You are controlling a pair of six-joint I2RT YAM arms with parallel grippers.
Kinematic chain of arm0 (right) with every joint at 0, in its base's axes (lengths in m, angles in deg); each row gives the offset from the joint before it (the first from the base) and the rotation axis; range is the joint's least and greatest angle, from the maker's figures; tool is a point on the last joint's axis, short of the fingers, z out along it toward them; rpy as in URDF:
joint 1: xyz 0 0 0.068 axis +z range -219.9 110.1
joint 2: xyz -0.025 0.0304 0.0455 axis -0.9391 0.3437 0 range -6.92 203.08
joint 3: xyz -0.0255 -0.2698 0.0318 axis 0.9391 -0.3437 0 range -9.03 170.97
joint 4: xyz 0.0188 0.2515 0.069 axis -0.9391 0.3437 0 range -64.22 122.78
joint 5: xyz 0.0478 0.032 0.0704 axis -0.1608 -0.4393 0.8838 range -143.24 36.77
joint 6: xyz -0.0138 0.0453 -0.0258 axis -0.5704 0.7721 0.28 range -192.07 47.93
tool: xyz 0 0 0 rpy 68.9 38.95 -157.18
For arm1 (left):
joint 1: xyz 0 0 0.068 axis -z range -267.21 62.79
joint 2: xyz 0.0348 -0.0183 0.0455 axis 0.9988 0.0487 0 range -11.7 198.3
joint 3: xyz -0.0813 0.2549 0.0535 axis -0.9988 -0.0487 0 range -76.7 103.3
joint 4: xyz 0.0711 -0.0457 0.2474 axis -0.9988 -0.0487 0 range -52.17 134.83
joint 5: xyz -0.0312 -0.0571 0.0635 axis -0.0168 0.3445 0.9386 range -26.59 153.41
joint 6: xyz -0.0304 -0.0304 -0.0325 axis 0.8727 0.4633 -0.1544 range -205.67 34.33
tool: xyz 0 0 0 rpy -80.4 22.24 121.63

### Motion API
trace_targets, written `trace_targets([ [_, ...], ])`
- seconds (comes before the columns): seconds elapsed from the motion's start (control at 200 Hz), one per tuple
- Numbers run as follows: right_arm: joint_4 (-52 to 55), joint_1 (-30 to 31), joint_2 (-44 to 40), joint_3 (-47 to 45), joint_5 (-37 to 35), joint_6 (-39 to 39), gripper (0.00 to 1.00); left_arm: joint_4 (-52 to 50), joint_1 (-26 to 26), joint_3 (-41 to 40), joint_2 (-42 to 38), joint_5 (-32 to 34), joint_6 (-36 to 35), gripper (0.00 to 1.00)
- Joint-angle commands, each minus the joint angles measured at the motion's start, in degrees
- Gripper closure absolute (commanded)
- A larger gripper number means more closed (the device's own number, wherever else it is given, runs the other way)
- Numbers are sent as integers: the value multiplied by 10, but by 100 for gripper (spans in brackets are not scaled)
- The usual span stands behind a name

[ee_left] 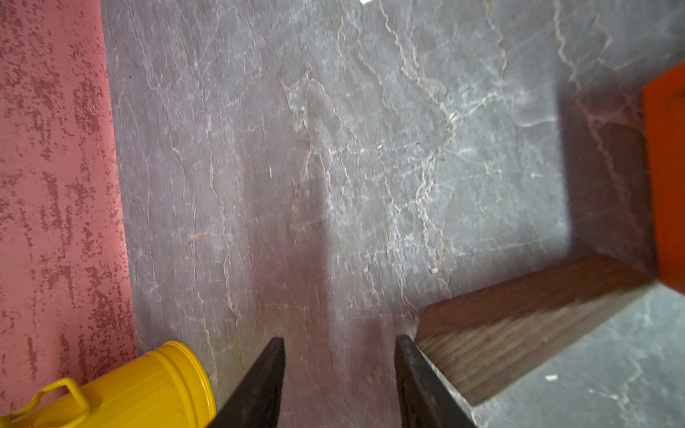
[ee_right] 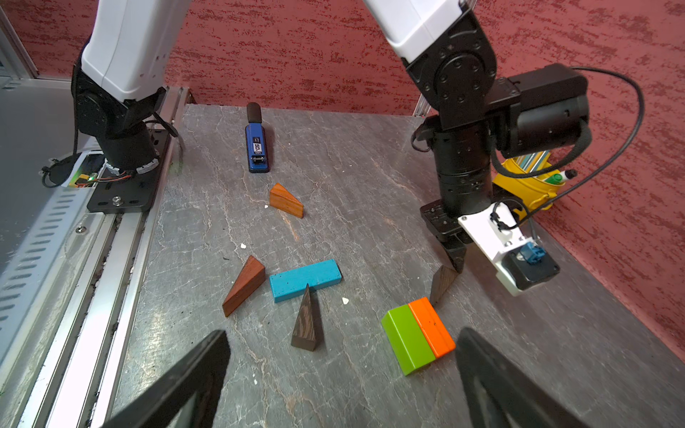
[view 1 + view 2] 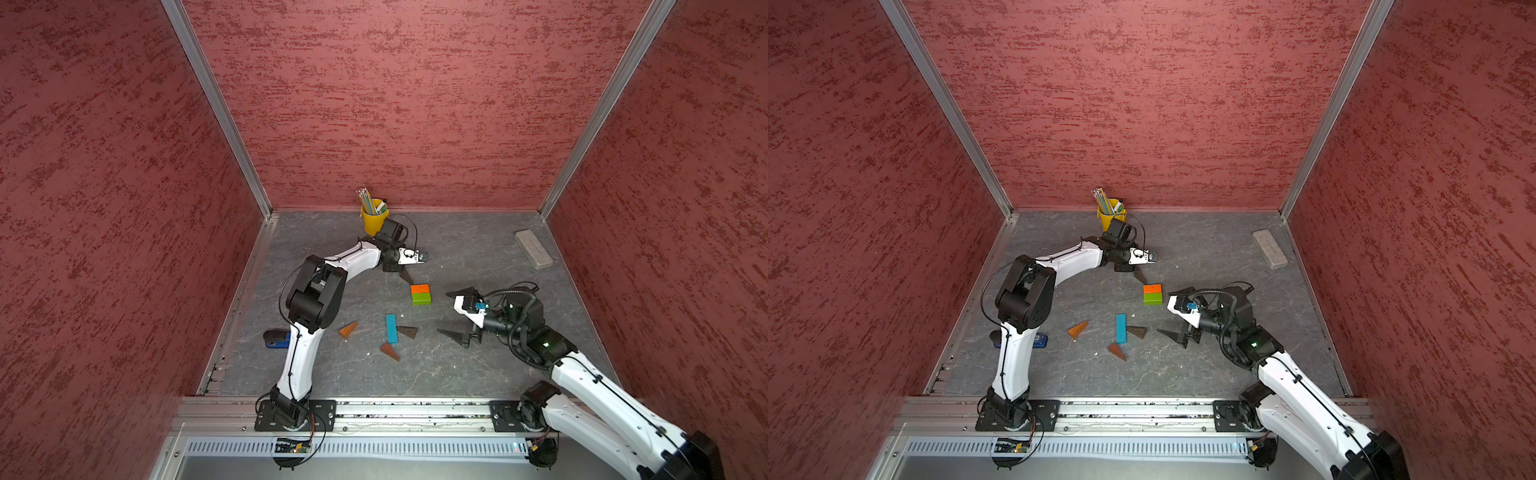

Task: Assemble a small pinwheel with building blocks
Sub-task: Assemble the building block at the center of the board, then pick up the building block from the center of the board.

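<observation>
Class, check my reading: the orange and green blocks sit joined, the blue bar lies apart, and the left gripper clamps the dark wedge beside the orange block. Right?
One error. The left wrist view shows the dark wedge outside the open jaws of the left gripper, beside one finger; nothing lies between them. The orange block and green block are joined, and the blue bar lies apart.

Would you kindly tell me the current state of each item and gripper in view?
left gripper: open, empty
right gripper: open wide, empty
orange and green blocks: joined side by side
blue bar: lying loose, unattached
far dark wedge: outside the left jaws, tip at those blocks
near dark wedge: loose, tip at blue bar
reddish wedge: loose
orange-brown wedge: loose, apart
yellow bucket: upright, holding pencils
stapler: closed
grey block: lying flat
</observation>
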Motion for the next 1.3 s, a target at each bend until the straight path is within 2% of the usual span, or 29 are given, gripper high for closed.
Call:
trace_targets([
  [0.0,-15,0,0,-4,11,-3,3,5,4,6,-13,-16,10,49],
  [0.2,-15,0,1,-3,12,-3,3,33,4,9,-13,9,18,49],
  [0.356,-19,0,-6,-6,-26,-2,2,148,-17,24,-37,104,112,49],
  [0.431,-15,0,-11,-3,-45,-9,2,197,-32,-1,-89,147,158,45],
  [0.496,-8,1,-10,7,-56,-8,1,178,-39,-30,-150,182,204,44],
  [0.536,-11,0,-7,13,-70,7,1,145,-41,-52,-190,202,229,36],
  [0.556,-12,1,-5,16,-75,11,1,122,-42,-66,-211,205,236,20],
  [0.561,-12,1,-5,16,-76,11,1,116,-42,-71,-217,206,237,20],
  [0.566,-12,2,-4,17,-76,11,1,111,-41,-75,-223,206,238,8],
  [0.571,-13,1,-4,17,-78,12,1,108,-41,-80,-228,205,239,4],
  [0.596,-14,1,-1,20,-82,16,1,85,-41,-106,-256,205,239,0],
  [0.711,-26,5,21,27,-66,28,1,61,-31,-256,-403,225,256,0],
  [0.802,-47,11,44,21,-48,51,1,-4,-27,-321,-510,214,309,0],
  [0.867,-61,26,59,13,-41,62,2,-74,-29,-345,-576,159,346,0],
  [0.937,-78,51,66,2,-58,75,4,-173,-29,-352,-627,98,350,0],
  [1.007,-110,67,65,-17,-108,107,6,-277,-20,-348,-654,81,343,3],
  [1.072,-135,67,65,-33,-139,134,11,-363,-3,-347,-659,99,342,12],
  [1.122,-149,67,64,-42,-160,147,13,-417,10,-353,-655,112,341,22],
  [1.207,-171,67,57,-57,-190,157,10,-460,28,-385,-642,133,346,32],
  [1.293,-185,67,51,-63,-191,161,8,-440,55,-426,-633,158,349,37],
])
